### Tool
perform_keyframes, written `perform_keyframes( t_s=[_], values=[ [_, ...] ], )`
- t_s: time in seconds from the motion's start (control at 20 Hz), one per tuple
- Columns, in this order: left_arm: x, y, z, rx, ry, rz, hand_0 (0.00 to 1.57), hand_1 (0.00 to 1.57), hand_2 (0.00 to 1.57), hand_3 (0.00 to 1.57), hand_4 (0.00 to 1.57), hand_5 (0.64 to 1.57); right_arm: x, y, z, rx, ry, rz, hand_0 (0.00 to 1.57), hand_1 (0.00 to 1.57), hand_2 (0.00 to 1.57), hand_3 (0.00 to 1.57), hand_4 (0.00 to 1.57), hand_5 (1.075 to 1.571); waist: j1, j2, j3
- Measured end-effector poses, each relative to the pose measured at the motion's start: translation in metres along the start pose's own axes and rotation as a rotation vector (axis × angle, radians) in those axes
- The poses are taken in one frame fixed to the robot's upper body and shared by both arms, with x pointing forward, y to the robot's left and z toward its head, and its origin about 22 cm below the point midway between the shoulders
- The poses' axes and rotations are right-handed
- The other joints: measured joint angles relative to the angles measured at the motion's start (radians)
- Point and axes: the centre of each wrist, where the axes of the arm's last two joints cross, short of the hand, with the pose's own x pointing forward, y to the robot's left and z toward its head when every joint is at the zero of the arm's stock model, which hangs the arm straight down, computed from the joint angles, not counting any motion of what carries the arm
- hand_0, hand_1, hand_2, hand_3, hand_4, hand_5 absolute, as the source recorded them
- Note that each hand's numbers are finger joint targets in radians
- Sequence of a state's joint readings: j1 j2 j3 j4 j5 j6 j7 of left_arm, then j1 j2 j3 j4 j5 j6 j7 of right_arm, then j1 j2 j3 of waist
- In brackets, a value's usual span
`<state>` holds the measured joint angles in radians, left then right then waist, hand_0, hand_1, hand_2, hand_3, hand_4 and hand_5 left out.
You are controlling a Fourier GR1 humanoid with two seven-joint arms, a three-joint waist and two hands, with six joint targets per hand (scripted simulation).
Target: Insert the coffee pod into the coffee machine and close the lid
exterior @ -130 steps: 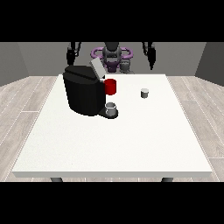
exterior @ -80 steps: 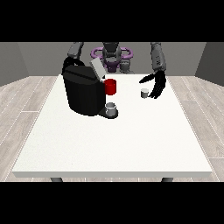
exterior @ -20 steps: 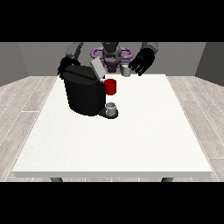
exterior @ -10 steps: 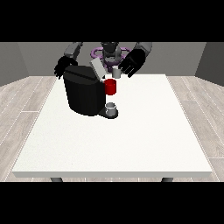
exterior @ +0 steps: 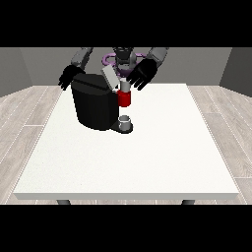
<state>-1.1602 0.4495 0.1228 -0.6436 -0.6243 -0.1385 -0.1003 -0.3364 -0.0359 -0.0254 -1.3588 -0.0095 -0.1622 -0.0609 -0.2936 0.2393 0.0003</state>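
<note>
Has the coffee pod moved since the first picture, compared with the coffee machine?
Yes. The coffee pod left the table at the view's right and is now at the top of the coffee machine, beside the raised lid.

The hand at the view's right, low over the table's far right part earlier, is now above the coffee machine. The coffee pod is gone from that spot and sits under this hand, atop the machine's red part.
</note>
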Motion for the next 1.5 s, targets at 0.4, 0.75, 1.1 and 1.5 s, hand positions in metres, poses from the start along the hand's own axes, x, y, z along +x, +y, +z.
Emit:
perform_keyframes(
  t_s=[0.4,0.75,1.1,1.5],
  values=[
    [0.004,-0.006,-0.002,-0.010,-0.017,-0.009,1.18,1.18,1.26,1.19,0.50,1.571,0.002,-0.002,0.000,-0.010,0.004,-0.012,0.00,0.00,0.00,0.00,0.52,1.571,-0.004,0.007,-0.0002],
    [-0.001,-0.007,-0.001,-0.014,-0.025,-0.011,1.16,1.16,1.24,1.18,0.51,1.571,0.001,-0.010,0.001,-0.020,-0.010,-0.018,0.00,0.00,0.00,0.00,0.48,1.571,-0.001,0.024,0.0000],
    [0.000,-0.012,-0.002,-0.029,-0.009,-0.018,1.25,1.25,1.28,1.18,0.48,1.571,0.002,-0.011,0.002,-0.026,-0.001,-0.022,0.00,0.00,0.00,0.00,0.44,1.571,0.000,0.017,-0.0002],
    [0.000,-0.015,-0.003,-0.044,-0.006,-0.010,1.16,1.16,1.19,1.06,0.46,1.571,0.000,-0.011,0.003,-0.036,0.000,-0.025,0.00,0.00,0.00,0.00,0.40,1.571,0.003,0.020,0.0017]
  ],
)
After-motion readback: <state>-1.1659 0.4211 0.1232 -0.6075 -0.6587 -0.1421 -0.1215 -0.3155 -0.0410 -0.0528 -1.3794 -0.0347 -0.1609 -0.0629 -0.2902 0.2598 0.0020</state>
